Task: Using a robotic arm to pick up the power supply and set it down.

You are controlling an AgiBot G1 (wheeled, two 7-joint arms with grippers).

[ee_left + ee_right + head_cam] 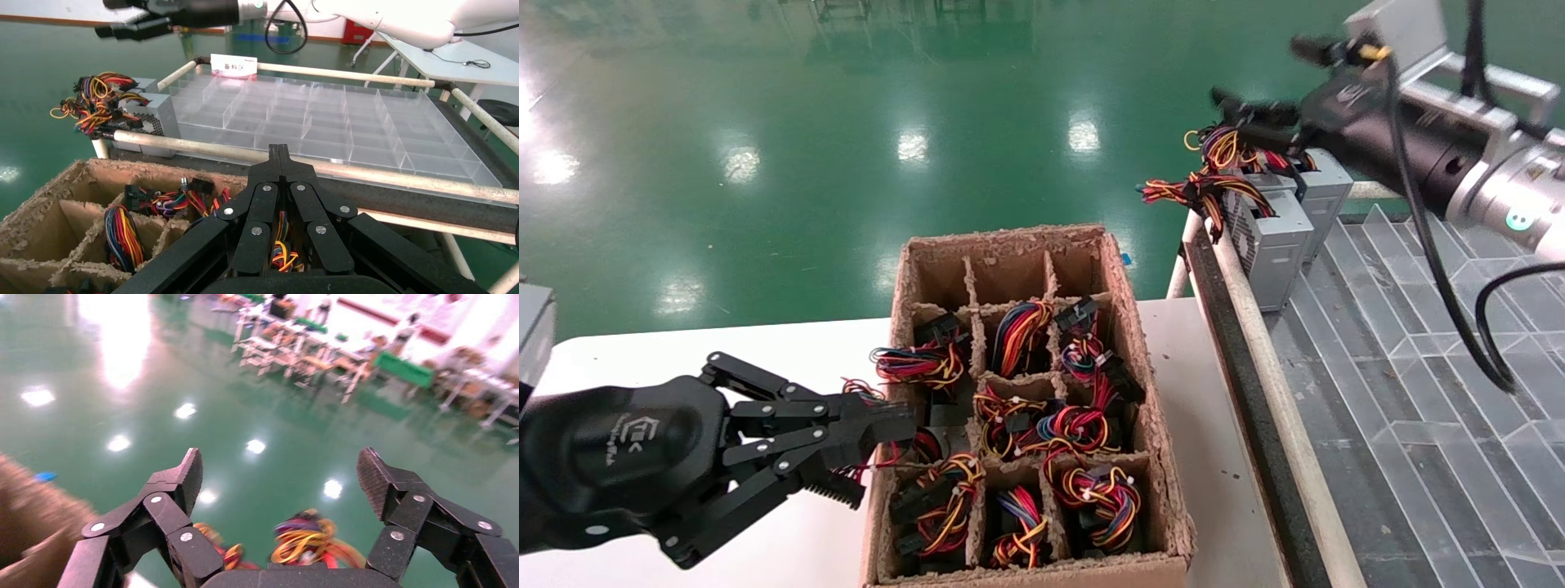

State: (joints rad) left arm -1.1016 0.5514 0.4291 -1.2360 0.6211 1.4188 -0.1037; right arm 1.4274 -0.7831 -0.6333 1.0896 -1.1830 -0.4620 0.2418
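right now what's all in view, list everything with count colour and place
cardboard box: one, brown, divided into cells, on the white table
wire bundles: several, red, yellow, blue, black, in the box cells
power supplies: at least two, grey, wires on top, far corner of the tray rack
clear divider tray: one, transparent, right of the box
floor: green, glossy, beyond the table
left gripper: black, shut, at the box's left wall
right gripper: black, open, above the power supplies
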